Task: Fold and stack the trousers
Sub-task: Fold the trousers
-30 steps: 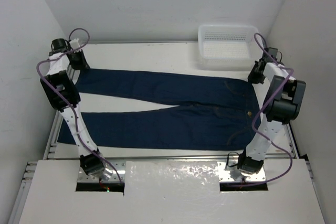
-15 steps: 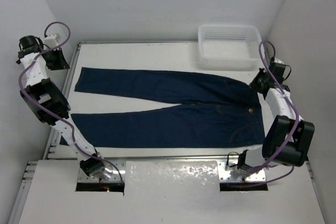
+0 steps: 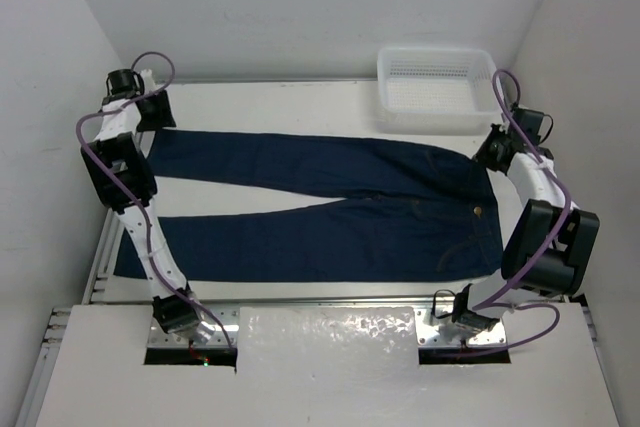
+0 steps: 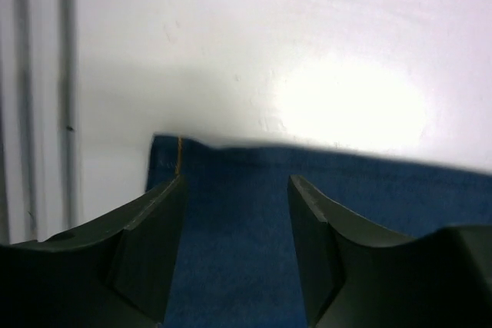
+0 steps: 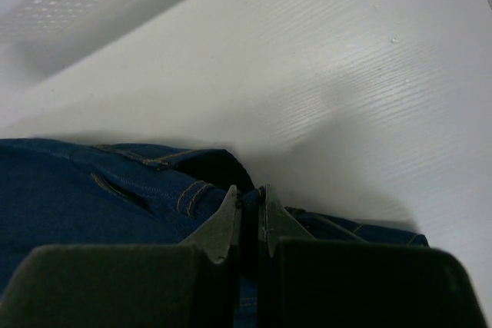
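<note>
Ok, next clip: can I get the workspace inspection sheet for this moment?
Surface: white table, metal rail along its left edge.
Job's things: dark blue jeans lying flat, unfolded, legs to the left, waist to the right.
Clutter: white mesh basket at the far right corner, nothing seen inside.
Grippers: left gripper open over the far leg's hem corner; right gripper shut on the waistband edge.
Cables: purple cables looping along both arms.
Surroundings: white walls on three sides.

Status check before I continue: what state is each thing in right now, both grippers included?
trousers: unfolded, lying flat, legs apart.
left gripper: open, over the far leg's hem corner.
right gripper: shut on the trousers' waistband.
basket: upright, looks empty.
</note>
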Tool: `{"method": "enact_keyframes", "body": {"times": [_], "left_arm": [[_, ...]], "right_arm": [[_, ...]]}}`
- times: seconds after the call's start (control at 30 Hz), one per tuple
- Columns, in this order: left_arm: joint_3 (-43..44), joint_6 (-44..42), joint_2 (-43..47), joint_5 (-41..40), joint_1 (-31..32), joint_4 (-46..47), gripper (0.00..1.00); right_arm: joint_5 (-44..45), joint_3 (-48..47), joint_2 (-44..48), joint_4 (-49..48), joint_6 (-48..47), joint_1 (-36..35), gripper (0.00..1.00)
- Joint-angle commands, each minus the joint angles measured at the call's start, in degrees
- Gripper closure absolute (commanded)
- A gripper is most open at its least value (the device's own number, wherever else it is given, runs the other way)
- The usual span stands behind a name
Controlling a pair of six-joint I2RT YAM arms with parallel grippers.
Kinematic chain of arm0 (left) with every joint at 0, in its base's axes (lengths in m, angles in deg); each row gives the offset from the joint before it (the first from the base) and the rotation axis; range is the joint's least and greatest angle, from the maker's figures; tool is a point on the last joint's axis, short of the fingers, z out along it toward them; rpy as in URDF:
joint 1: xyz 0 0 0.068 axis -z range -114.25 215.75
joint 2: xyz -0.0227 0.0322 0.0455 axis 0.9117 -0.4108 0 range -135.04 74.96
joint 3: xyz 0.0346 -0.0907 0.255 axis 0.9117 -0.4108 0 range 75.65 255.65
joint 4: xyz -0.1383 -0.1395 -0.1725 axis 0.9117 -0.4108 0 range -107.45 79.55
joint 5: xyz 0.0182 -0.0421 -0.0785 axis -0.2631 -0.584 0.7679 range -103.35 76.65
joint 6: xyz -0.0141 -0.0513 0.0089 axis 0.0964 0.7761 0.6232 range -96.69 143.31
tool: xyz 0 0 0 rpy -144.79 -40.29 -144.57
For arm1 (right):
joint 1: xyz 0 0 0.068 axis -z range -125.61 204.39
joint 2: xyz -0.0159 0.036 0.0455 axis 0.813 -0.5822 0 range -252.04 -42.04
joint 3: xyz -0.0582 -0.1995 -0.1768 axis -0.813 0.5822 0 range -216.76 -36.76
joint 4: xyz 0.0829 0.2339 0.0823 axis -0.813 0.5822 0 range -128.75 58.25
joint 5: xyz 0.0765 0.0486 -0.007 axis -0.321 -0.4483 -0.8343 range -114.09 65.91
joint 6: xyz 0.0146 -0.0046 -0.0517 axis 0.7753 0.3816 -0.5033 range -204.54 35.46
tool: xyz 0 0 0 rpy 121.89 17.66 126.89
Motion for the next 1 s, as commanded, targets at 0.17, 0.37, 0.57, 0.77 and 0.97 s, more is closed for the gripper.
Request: {"method": "enact_keyframes", "body": {"times": [0.17,0.37,0.57,0.77,0.97], "left_arm": [[4.7,4.2,-4.7,-5.9,-1.0,7.1,0.46],[6.5,5.6,-6.1,-6.5,-0.9,8.0,0.45],[6.2,7.1,-8.1,-2.7,-0.7,5.8,0.49],[3.9,9.3,-7.5,1.7,-0.5,2.8,0.56],[3.3,8.7,-6.8,0.5,-0.6,1.1,0.72]], "right_arm": [[1.4,-4.8,1.9,4.5,-3.1,-0.8,1.00],[1.9,-4.4,3.0,5.6,-4.2,-0.9,1.00],[2.1,-4.3,3.1,5.7,-4.5,-0.9,1.00],[2.0,-4.8,2.6,5.4,-4.3,-1.0,1.00],[2.1,-4.6,2.5,4.8,-4.4,-0.9,1.00]]}}
